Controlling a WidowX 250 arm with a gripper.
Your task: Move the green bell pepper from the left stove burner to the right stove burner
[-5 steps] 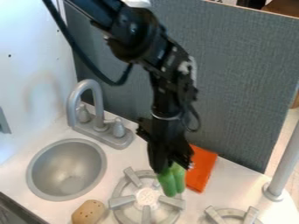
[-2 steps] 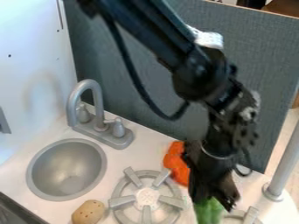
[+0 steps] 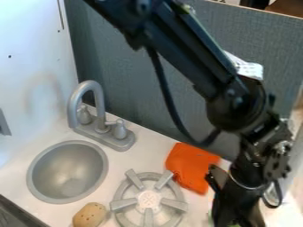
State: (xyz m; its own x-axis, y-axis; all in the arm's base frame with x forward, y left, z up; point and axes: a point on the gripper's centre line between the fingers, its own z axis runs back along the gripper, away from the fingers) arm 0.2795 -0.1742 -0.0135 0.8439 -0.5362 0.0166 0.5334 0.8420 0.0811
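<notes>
and here's the tool (image 3: 238,221), over the end of the worktop (image 3: 127,160) away from the white wall (image 3: 29,66), with slivers of green right at it. that's the green thing (image 3: 210,217), mostly hidden; it looks to be in the tool's hold, though how far open the tool is, nobody can tell from here.

so where does the work stand? picking up seems done, on that reading, and the green thing is well clear of the burner (image 3: 148,200). left over, by the look of it: a settled resting place and a clean release, neither of which can be made out.

elsewhere, the orange thing (image 3: 192,169) lies by the worktop's back edge, under the grey panel (image 3: 136,84), just beside the burner. the brown, potato-like thing (image 3: 91,214) sits toward the front edge, between burner and sink (image 3: 106,170), and the tool is nowhere near it. no work showing there.
</notes>
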